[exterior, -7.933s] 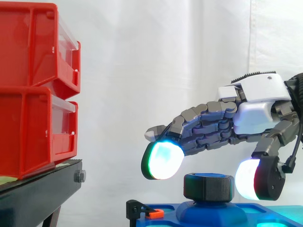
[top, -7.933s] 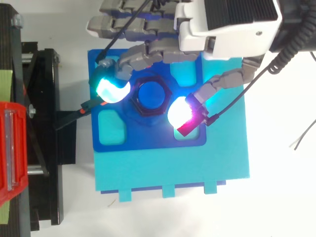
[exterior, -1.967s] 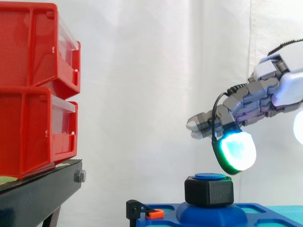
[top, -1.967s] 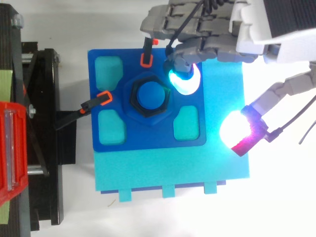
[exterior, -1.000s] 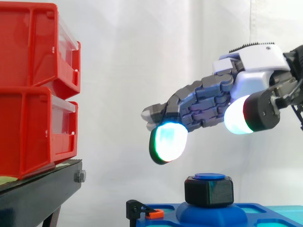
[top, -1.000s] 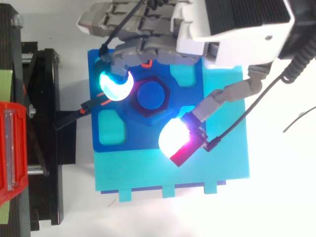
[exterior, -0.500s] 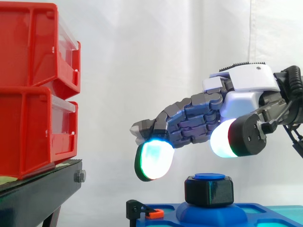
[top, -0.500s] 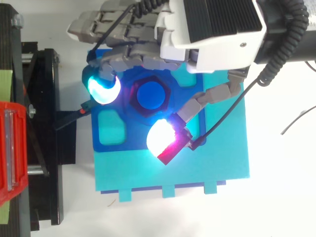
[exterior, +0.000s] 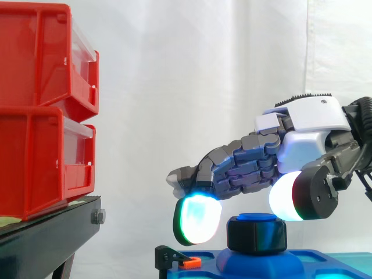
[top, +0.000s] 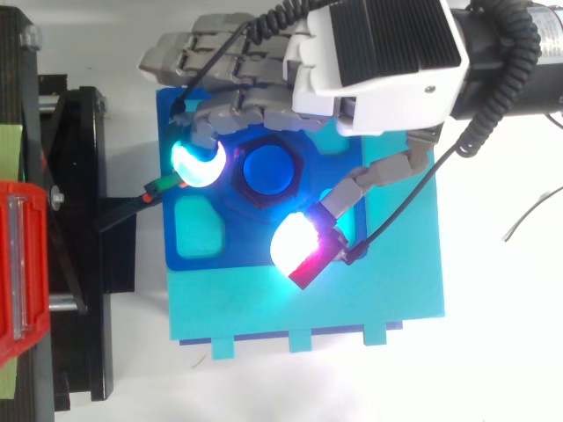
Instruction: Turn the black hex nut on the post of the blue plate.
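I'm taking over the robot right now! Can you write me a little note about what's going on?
Hand: open, spread over the black hex nut. In the side view a glowing fingertip hangs just left of the nut and the thumb pad is above its right edge; neither grips it.
Things: the nut sits on the blue post in the middle of the blue plate.
Done: hand is placed over the nut.
Left: close on the nut and turn it.
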### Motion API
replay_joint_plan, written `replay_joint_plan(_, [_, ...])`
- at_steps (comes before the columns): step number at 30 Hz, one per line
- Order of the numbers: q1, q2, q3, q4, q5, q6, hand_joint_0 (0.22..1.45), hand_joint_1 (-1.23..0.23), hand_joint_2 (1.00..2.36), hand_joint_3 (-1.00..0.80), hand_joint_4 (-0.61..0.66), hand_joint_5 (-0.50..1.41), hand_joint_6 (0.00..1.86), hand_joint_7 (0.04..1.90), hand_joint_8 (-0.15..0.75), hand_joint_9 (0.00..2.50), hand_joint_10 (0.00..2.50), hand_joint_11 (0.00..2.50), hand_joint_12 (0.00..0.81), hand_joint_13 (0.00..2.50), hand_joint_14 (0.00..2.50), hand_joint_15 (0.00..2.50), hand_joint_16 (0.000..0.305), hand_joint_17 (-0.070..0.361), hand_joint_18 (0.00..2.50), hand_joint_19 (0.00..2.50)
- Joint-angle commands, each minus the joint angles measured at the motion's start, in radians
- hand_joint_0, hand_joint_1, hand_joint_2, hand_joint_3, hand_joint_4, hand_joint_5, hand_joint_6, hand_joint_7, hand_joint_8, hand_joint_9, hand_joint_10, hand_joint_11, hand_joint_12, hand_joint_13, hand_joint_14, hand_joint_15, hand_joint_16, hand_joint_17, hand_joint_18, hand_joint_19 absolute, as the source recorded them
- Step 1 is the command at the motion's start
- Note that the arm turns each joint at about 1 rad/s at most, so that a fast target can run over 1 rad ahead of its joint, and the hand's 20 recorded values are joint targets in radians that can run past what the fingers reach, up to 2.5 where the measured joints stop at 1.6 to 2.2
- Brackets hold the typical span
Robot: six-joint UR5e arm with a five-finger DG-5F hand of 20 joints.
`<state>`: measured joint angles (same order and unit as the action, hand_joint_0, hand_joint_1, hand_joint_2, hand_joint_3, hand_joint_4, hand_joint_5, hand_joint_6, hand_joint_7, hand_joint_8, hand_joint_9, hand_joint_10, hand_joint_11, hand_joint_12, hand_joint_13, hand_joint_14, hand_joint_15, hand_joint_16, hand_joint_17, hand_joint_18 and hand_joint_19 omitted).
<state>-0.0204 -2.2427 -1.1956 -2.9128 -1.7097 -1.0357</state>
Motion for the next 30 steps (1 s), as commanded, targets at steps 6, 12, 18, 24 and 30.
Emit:
replay_joint_plan(6, [-0.006, 0.000, -0.001, -0.008, -0.010, -0.001, 0.39, -0.63, 1.00, -0.50, 0.23, -0.25, 0.50, 0.85, 0.184, 0.00, 0.00, 0.00, 0.330, 0.00, 0.00, 0.00, 0.049, 0.111, 0.00, 0.00])
replay_joint_plan(12, [-0.012, 0.000, -0.001, -0.014, -0.028, -0.001, 0.39, -0.62, 1.00, -0.50, 0.25, -0.24, 0.50, 0.89, 0.184, 0.00, 0.00, 0.00, 0.329, 0.00, 0.00, 0.00, 0.049, 0.110, 0.00, 0.00])
replay_joint_plan(18, [-0.019, 0.000, -0.001, -0.013, -0.038, -0.001, 0.39, -0.61, 1.00, -0.50, 0.26, -0.24, 0.50, 0.91, 0.185, 0.00, 0.00, 0.00, 0.328, 0.00, 0.00, 0.00, 0.049, 0.110, 0.00, 0.00])
replay_joint_plan(24, [-0.035, 0.000, -0.001, -0.011, -0.057, -0.009, 0.39, -0.60, 1.00, -0.50, 0.26, -0.24, 0.50, 0.91, 0.186, 0.00, 0.00, 0.00, 0.329, 0.00, 0.00, 0.00, 0.049, 0.111, 0.00, 0.00])
replay_joint_plan(30, [-0.044, 0.000, -0.001, -0.009, -0.065, -0.011, 0.39, -0.60, 1.00, -0.50, 0.26, -0.23, 0.50, 0.92, 0.186, 0.00, 0.00, 0.00, 0.328, 0.00, 0.00, 0.00, 0.049, 0.110, 0.00, 0.00])
